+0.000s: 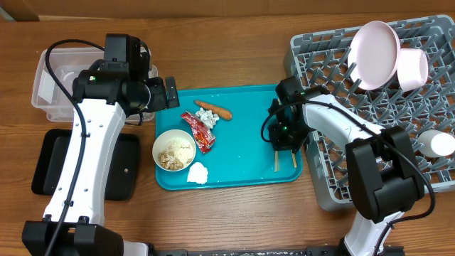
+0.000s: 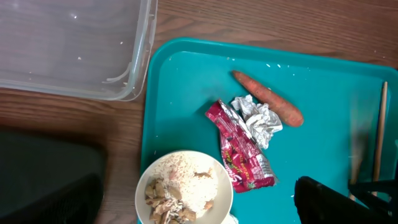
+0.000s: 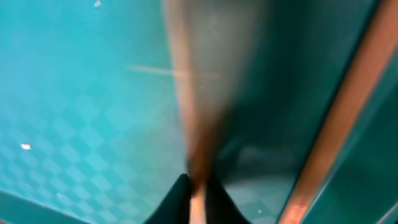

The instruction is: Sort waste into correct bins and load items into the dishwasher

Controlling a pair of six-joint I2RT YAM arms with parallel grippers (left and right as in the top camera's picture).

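**Dishes mostly racked, chopsticks in progress, trash not started**

The right gripper [image 3: 196,194] is clenched on one chopstick [image 3: 186,99], pinched right at its fingertips, low over the teal tray [image 3: 74,93]. The other chopstick [image 3: 336,124] lies loose just beside it. On that gripper's outer side, the dish rack [image 1: 320,178] already holds the pink plate [image 1: 377,44], a pinkish dish [image 1: 414,68] and a white cup [image 1: 435,142].

The left gripper [image 1: 169,92] hangs spread open with nothing in it. Just ahead of it, all on the tray, sit the carrot stick [image 2: 267,99], red wrapper [image 2: 242,155], paper scrap [image 2: 258,118] and bowl of leftovers [image 2: 183,186]. The clear tub [image 2: 74,50] and black tray [image 1: 85,167] are behind it.

My guess is the rack is nearly loaded and the sorting is all left to do.
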